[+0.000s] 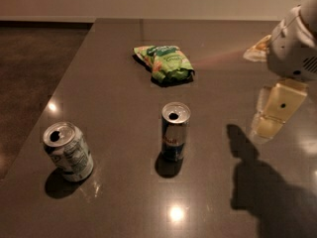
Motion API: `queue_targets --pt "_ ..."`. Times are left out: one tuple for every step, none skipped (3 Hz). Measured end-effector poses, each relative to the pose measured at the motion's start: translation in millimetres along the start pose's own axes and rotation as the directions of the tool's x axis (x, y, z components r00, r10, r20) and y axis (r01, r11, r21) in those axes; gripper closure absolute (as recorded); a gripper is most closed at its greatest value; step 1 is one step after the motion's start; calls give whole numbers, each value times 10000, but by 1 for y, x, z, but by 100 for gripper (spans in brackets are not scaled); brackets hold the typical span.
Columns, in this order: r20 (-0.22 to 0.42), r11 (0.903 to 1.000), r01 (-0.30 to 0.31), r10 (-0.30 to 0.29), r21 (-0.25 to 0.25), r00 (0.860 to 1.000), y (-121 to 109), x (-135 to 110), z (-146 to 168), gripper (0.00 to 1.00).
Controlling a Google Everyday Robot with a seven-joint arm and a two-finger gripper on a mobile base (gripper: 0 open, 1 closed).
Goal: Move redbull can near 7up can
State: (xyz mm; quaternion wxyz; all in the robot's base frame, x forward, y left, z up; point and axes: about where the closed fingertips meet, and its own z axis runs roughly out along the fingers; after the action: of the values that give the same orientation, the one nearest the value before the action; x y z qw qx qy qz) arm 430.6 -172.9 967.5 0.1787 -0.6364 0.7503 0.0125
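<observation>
Fingers (277, 105) were spread, empty — your gripper (258, 90) hovered right of the slim blue-and-silver redbull can (174, 133); the squat silver-white 7up can (68, 152) stood far left.

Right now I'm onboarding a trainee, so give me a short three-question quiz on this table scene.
1. True or false: the redbull can touches the 7up can.
2. Which lies farthest up the table? A) green snack bag B) redbull can C) 7up can
3. Fill in: the claw hangs near the picture's ____ edge.
Key: 1 false, they stand apart; 2 A; 3 right.
</observation>
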Motion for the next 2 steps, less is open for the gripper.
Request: queue_targets --pt "904 9965 647 -597 -537 9941 24 -34 24 0" --pt "1593 9901 1088 -937 -891 9828 40 -61 46 0"
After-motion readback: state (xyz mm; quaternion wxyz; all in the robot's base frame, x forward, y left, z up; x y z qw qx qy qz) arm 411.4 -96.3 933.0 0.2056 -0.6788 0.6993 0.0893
